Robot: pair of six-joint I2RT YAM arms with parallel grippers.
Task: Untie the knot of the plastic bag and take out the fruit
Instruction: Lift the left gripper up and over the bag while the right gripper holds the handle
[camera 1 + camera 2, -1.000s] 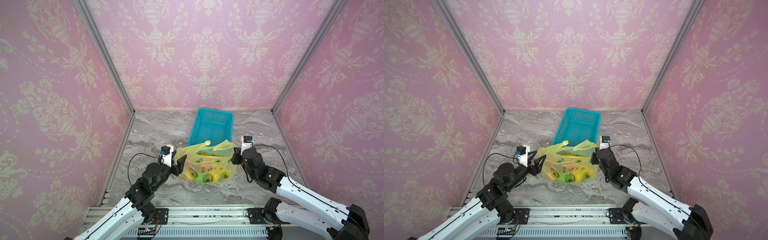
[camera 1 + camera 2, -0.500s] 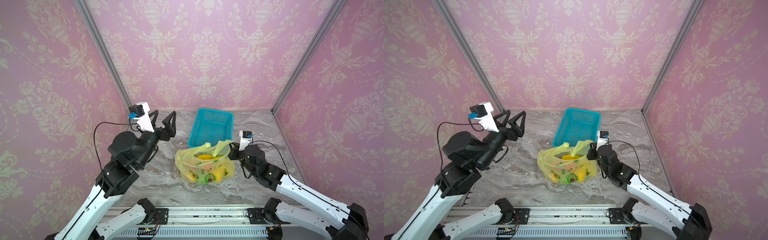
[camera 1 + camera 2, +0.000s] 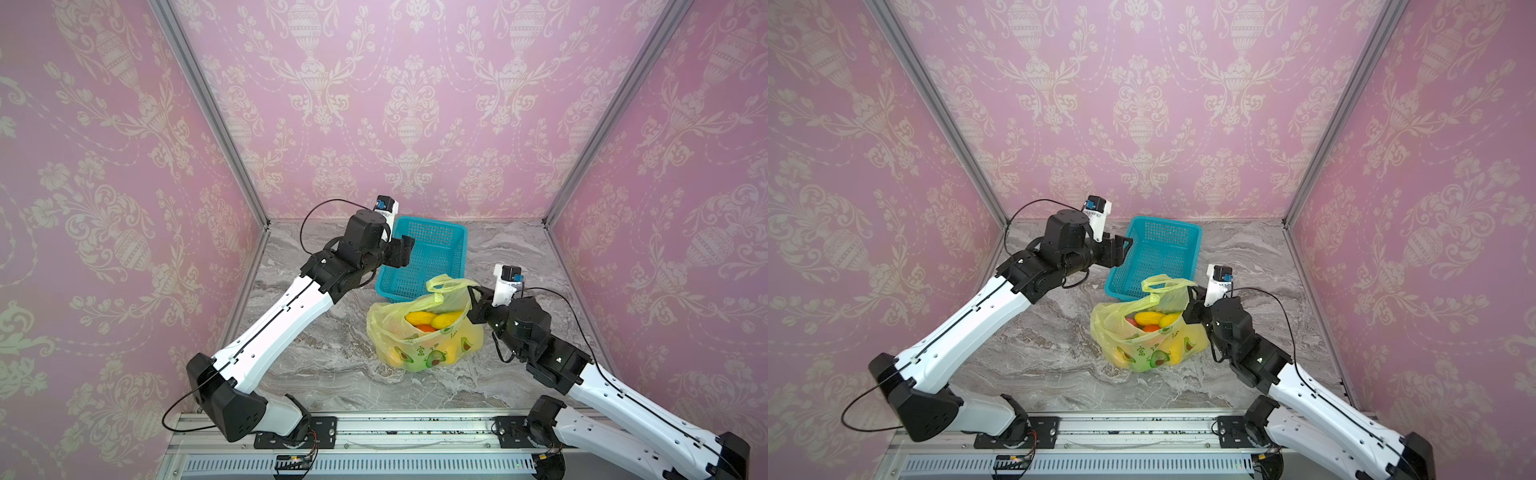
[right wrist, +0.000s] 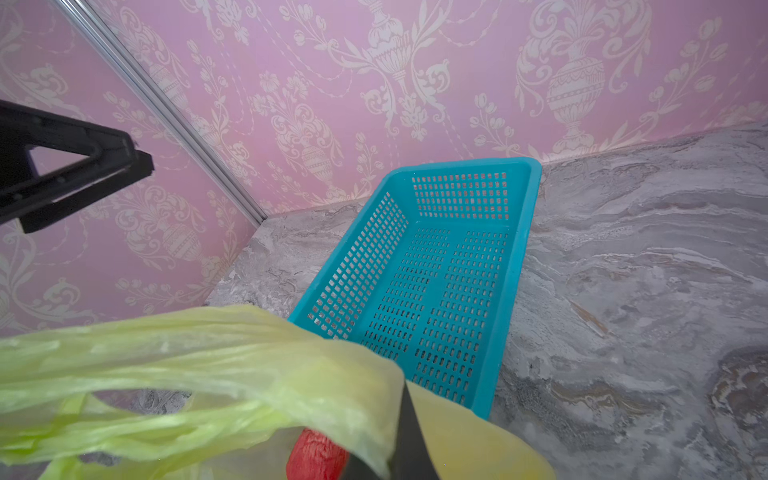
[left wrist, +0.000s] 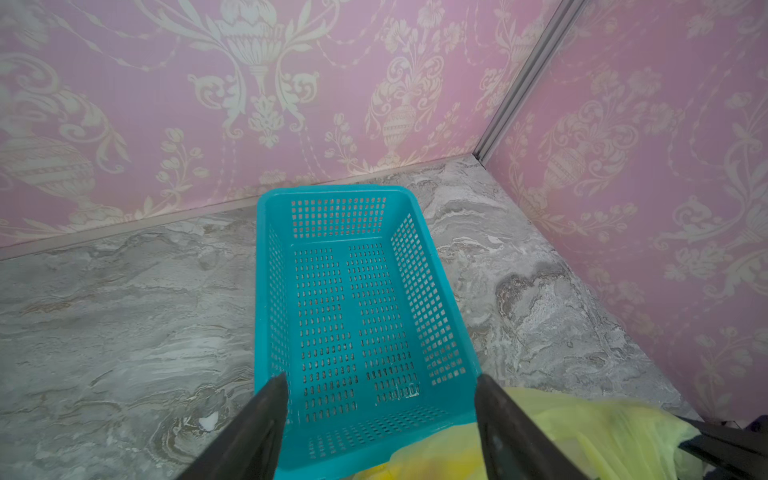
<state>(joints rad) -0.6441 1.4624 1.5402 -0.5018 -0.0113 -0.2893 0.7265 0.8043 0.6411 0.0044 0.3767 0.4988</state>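
Pink flowery walls all round, grey marble table (image 3: pixel 332 353) below. On it, near the middle and just in front of the blue-green basket (image 3: pixel 428 249), the plastic bag (image 3: pixel 428 345), mouth open, full of fruit (image 3: pixel 440 320). Looks thin, soft and floppy, slippery too; likely tears if pulled hard. Best held by the rim or the loop handle (image 3: pixel 446 286), never by the belly. Right gripper (image 3: pixel 473 300) pinched tight on the bag's rim, holding that side up. Left gripper (image 3: pixel 402 251) up by the basket, jaws wide apart, nothing between. Fruit round and smooth, probably heavy for such a thin bag; may roll or slip, so best grabbed across the middle, the top yellow ones first. Avocado pictures (image 3: pixel 434 357) and green writing on the bag, too small to read. No brand name to make out anywhere.
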